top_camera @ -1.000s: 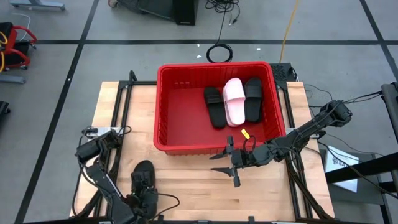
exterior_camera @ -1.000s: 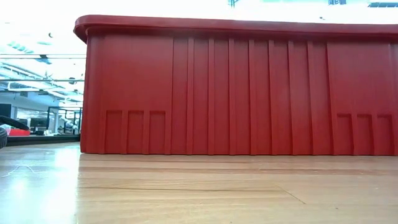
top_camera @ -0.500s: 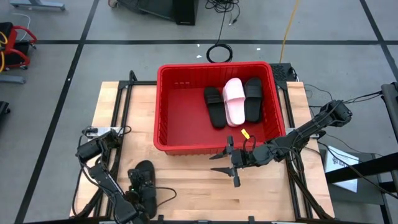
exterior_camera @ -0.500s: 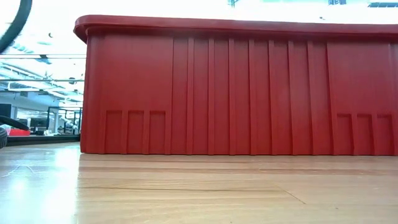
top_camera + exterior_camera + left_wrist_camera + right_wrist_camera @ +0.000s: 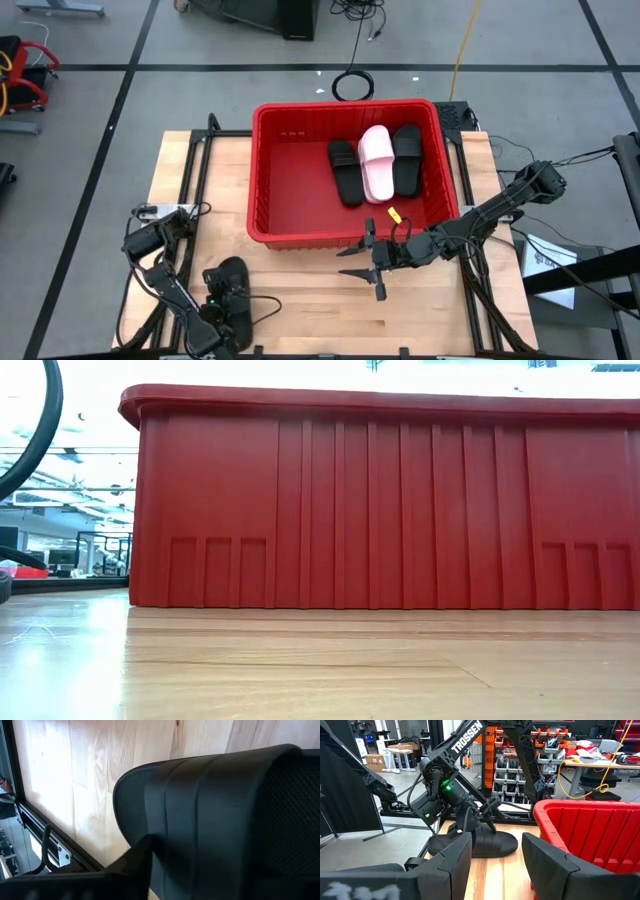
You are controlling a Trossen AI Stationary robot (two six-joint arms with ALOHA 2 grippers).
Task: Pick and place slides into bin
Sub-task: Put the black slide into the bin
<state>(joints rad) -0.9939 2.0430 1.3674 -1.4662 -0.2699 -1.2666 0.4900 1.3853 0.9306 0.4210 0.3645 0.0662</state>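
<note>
The red bin (image 5: 290, 190) stands mid-table and holds two black slides (image 5: 343, 172) (image 5: 406, 158) with a pink slide (image 5: 377, 162) between them. Another black slide (image 5: 226, 274) is near the table's near left corner. It also shows in the right wrist view (image 5: 492, 844) and fills the left wrist view (image 5: 225, 820). My left gripper (image 5: 228, 298) is down on it. My right gripper (image 5: 360, 268) is open and empty in front of the bin's near wall. In the low view the bin's near wall (image 5: 380, 510) fills the picture. My left gripper is on the black slide's wide strap (image 5: 165, 810); one dark finger (image 5: 135, 865) lies against the strap's edge. In the right wrist view the fingers (image 5: 487, 817) come at it slanting down from above. The slide sits level, on or just above the table; I cannot tell which.
Bare wood lies between the two grippers along the near edge (image 5: 300, 310). Black frame rails (image 5: 195, 200) run along the table's left and right sides. A dark cable (image 5: 40, 430) hangs at the low view's upper left. Shelves and benches stand in the room beyond (image 5: 560, 765).
My left gripper has shifted a little toward the table's left edge over the black slide, which has turned slightly with it. A dark cable has swung into the low view's upper left. My right gripper has kept still.
</note>
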